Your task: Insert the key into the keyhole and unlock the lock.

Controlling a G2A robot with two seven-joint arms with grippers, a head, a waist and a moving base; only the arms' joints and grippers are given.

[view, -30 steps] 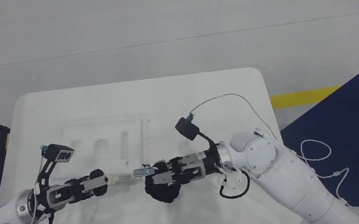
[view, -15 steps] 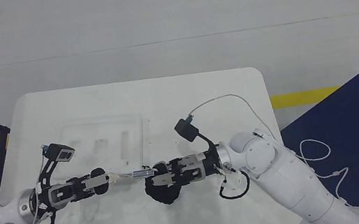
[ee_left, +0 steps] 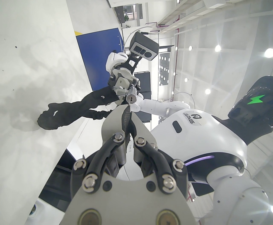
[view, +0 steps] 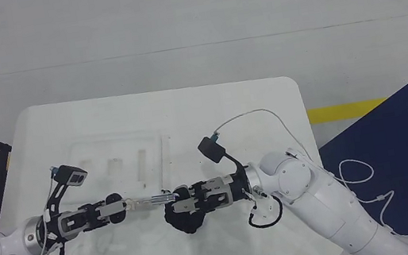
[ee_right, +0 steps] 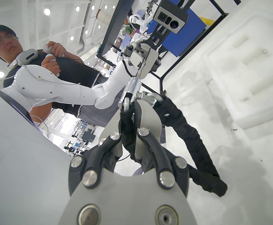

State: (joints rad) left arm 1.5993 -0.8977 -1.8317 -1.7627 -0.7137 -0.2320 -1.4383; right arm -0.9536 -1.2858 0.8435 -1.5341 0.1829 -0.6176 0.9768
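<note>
Over table, key points lengthwise at lock.

You have a white table with a white foam tray lying flat on it; small dark specks dot the tabletop just beside the tray.

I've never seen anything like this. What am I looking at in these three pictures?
It is a two-armed robot at a white table. One picture looks down from above the arms; the other two come from a camera on each wrist. The left tool pinches a small metal key, aimed at the keyhole of a silver cylinder lock. The right tool holds that lock, pinching its black fabric-covered cable, which droops toward the table. A white foam tray lies on the table beyond them.
</note>
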